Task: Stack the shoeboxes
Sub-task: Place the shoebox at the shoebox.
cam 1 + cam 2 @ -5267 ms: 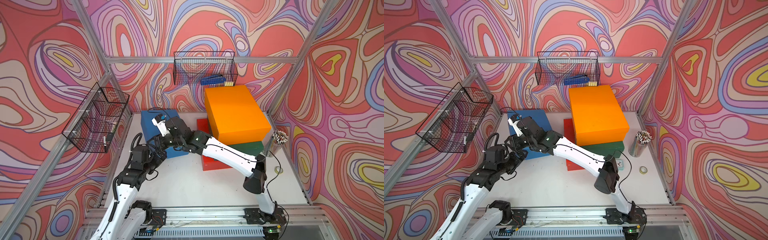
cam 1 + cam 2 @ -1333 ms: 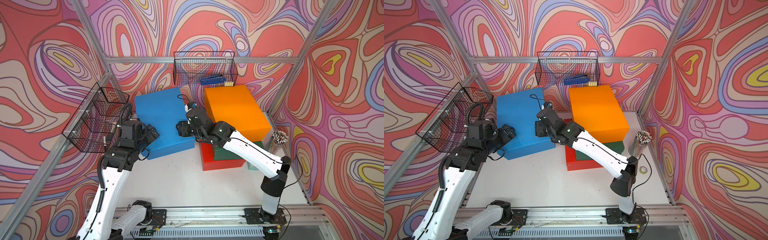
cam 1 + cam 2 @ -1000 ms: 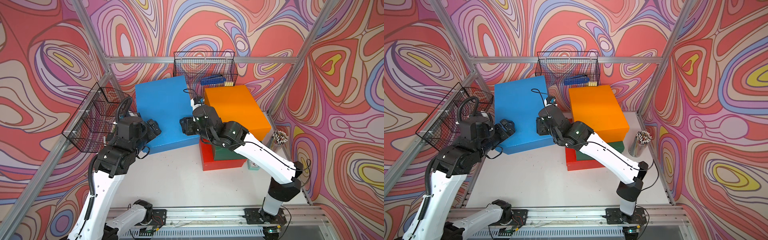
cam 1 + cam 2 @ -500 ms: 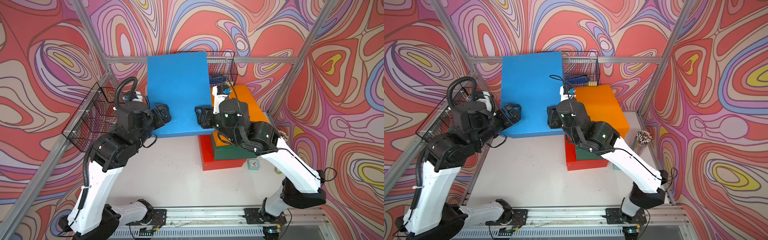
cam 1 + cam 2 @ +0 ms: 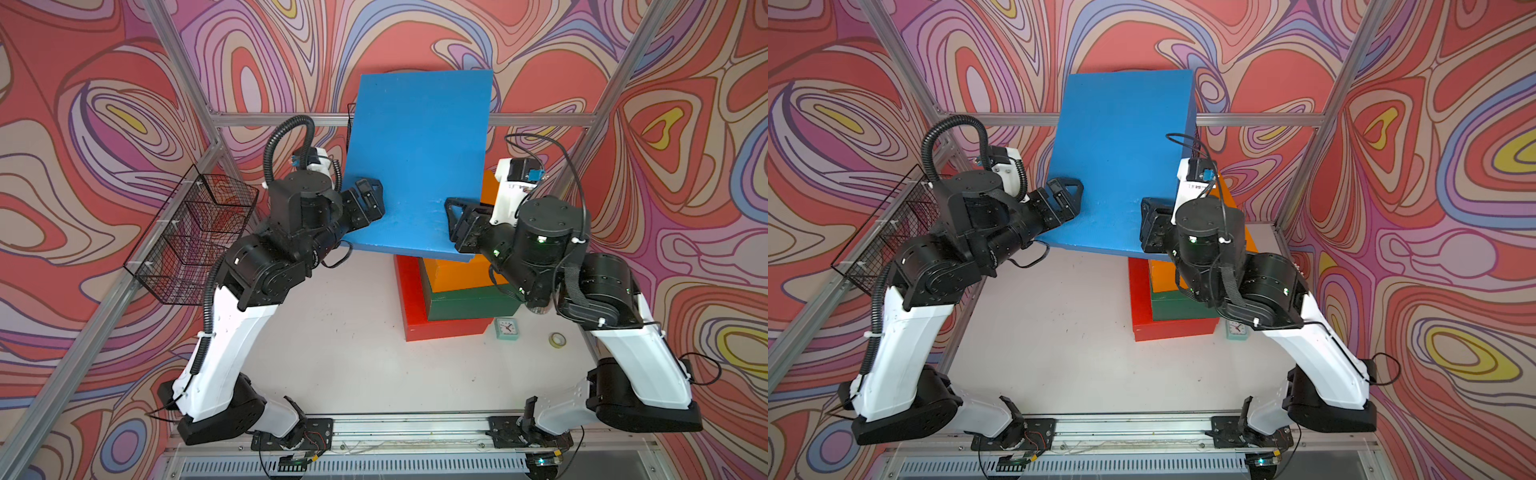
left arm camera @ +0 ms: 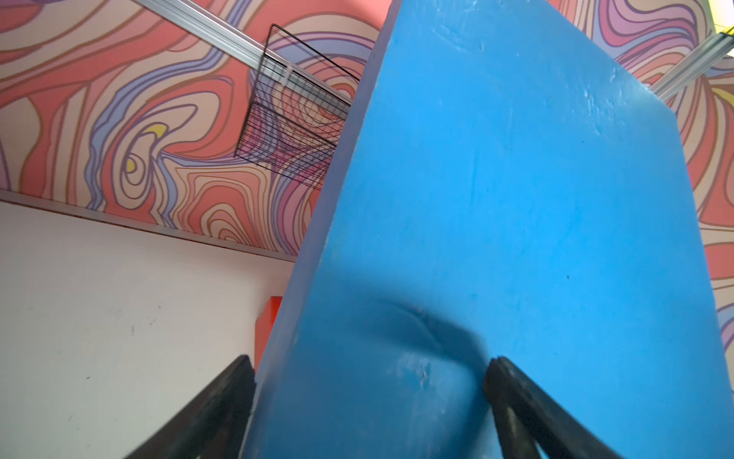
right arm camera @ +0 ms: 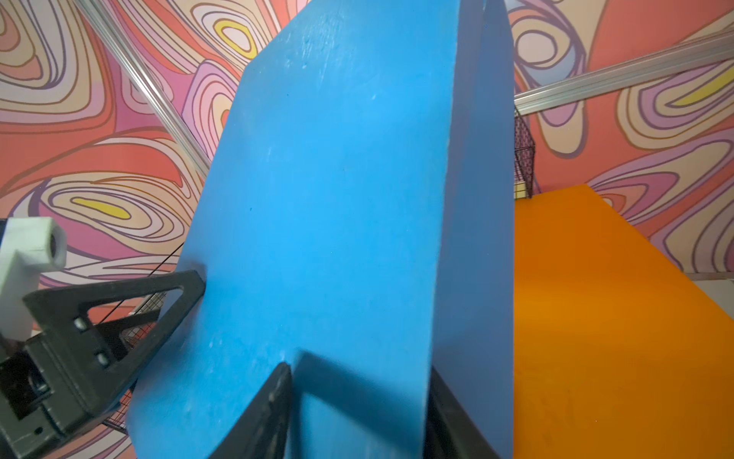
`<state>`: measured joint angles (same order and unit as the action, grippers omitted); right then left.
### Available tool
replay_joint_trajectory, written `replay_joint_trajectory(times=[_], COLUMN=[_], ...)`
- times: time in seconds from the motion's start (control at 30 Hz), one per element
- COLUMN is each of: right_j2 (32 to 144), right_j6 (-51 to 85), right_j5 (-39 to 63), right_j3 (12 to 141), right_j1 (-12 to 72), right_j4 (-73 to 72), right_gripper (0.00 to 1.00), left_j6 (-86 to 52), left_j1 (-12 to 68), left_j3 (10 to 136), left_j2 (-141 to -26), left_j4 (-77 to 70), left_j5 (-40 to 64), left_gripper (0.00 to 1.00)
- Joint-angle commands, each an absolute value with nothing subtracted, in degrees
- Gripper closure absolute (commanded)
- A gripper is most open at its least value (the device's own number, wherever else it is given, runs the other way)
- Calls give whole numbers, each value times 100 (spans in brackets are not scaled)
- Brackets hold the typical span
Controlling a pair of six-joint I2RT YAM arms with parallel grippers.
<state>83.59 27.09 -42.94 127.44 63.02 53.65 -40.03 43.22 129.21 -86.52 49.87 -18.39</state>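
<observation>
Both grippers hold the blue shoebox (image 5: 419,158) (image 5: 1121,153) high in the air, tilted, with its near right corner over the orange shoebox (image 5: 461,276). The orange one tops a stack on the green shoebox (image 5: 469,305) and the red shoebox (image 5: 409,299) at the right of the table. My left gripper (image 5: 368,203) (image 6: 369,365) is shut on the blue box's left edge. At the right near edge my right gripper (image 5: 457,226) (image 7: 359,371) is shut on the same box, one finger on the lid. The blue box hides most of the orange lid from above.
A black wire basket (image 5: 195,241) hangs on the left wall. Another basket (image 6: 294,131) on the back wall is mostly hidden behind the blue box. A small clock (image 5: 507,328) and a tape roll (image 5: 556,340) lie right of the stack on the white table (image 5: 340,340).
Both arms have raised the blue shoebox from low at the left to high above the table and carried it right, so its corner now overlaps the orange box.
</observation>
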Motion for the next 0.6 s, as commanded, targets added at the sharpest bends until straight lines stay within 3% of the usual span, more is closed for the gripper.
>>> replay_joint_trajectory(times=[0.0,0.27,0.57], right_j2=[8883,8359,7939], right_j6=[2623,2893,3085], right_j5=[-2222,-1836,-1476], right_j3=[12291,11692,11198], right_j1=[6835,6011,5282], right_j4=[5310,5478,5549], right_gripper=[84,87,87], left_j6=[-4437,-4435,-4485], left_j1=[4894,5164,5196], left_j3=[13167,14150,14186], left_j2=[-9448,-10298,-10455], left_j4=[3665,3809,3731], left_j5=[-376,-227,-197], left_gripper=[8,8,8])
